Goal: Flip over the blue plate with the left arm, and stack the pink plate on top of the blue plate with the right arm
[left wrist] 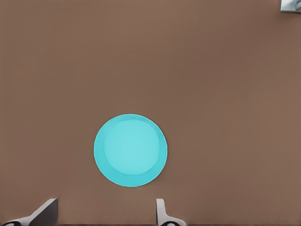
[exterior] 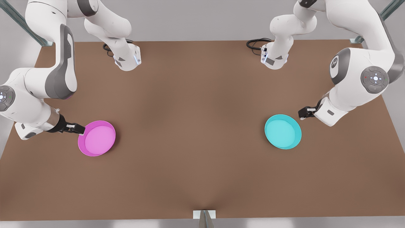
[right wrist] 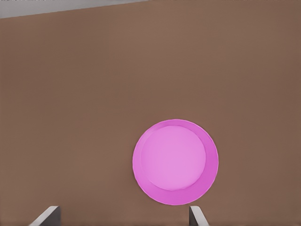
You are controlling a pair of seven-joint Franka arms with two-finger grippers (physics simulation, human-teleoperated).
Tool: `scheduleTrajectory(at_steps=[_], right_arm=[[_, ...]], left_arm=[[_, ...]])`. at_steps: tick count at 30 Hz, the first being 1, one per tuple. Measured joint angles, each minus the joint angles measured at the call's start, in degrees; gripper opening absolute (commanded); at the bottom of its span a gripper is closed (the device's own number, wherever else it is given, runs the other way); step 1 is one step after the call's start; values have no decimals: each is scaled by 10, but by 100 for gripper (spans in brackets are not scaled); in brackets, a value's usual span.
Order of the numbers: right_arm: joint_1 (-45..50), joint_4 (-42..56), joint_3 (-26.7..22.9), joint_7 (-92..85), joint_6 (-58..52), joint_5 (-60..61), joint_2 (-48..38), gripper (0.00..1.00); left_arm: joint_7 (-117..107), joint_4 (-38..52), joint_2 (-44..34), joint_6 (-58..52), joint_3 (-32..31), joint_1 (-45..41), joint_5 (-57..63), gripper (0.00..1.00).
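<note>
The blue plate (exterior: 282, 131) (left wrist: 130, 149) lies flat on the brown table toward the front view's right. My left gripper (exterior: 303, 113) (left wrist: 106, 207) hovers just beyond the plate's far right rim, open, with nothing between its fingers. At the front view's left lies the pink plate (exterior: 97, 138) (right wrist: 175, 161), also flat. Beside its left rim is my right gripper (exterior: 79, 129) (right wrist: 124, 214), open and holding nothing; the front view does not show whether it touches the rim.
The brown table (exterior: 196, 126) stretches wide between the two plates. Both arm bases (exterior: 126, 60) (exterior: 274, 60) stand at the far edge, with black cables (exterior: 256, 42) beside both. A metal bracket (exterior: 204, 217) sits at the near edge.
</note>
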Motion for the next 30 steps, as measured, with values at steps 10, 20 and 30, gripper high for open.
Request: scheduleTrajectory(at_steps=[10, 20, 30], right_arm=[[-1, -1, 0, 0, 0, 1, 1, 100], [-1, -1, 0, 0, 0, 1, 1, 100], [0, 1, 0, -1, 0, 1, 0, 100]], left_arm=[[145, -257, 88, 315, 1, 177, -56, 100], [209, -466, 56, 465, 5, 209, -182, 100], [266, -433, 138, 503, 5, 207, -216, 100]])
